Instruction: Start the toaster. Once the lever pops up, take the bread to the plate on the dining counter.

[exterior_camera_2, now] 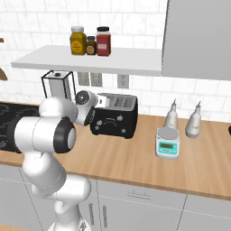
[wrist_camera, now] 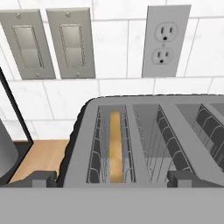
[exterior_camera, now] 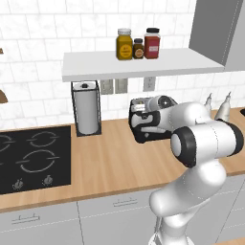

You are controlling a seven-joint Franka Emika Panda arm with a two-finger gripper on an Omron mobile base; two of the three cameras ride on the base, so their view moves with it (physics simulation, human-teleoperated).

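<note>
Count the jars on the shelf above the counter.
3, standing together in a row on the white shelf: a yellow jar on the left, a small dark jar in the middle, and a red jar on the right. Nothing seems hidden behind them.

Evenly and brightly lit, flat rendered look, no clear light source. No shadow under the shelf (exterior_camera: pixel 143 64) on the white wall tiles (exterior_camera: pixel 38 57). Mild sheen on the arm's white shells (exterior_camera_2: pixel 45 131). Sharp throughout, no blur; slightly jagged edges, no visible bending at borders. No glare.
</note>
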